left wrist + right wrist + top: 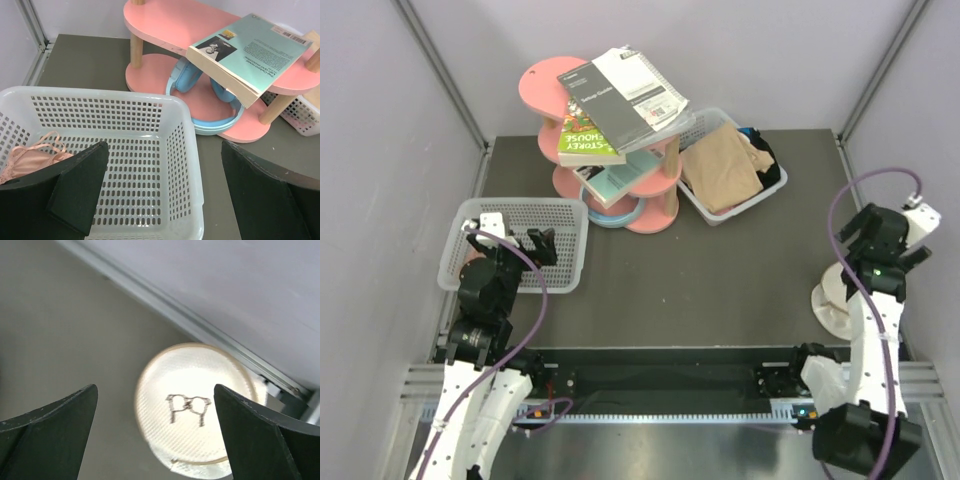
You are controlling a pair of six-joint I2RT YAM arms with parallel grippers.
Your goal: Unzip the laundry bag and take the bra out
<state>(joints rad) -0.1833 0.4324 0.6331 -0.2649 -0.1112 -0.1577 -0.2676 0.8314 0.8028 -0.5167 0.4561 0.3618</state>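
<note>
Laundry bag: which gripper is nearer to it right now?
Right. The right gripper hangs open above the laundry bag; the left gripper is far off to the left, open over the white basket.

I'm looking into a booth closed in by pale lilac-grey wall panels (380,150) on the left, back and right, with aluminium posts (445,75) at the back corners. The working surface is a dark grey matte table top (700,290), evenly lit, with only soft shadows. A slotted light-grey strip (660,412) runs along its near edge. Toward the back stands a pink tiered shelf (545,85) on pale wooden pegs (136,50).
</note>
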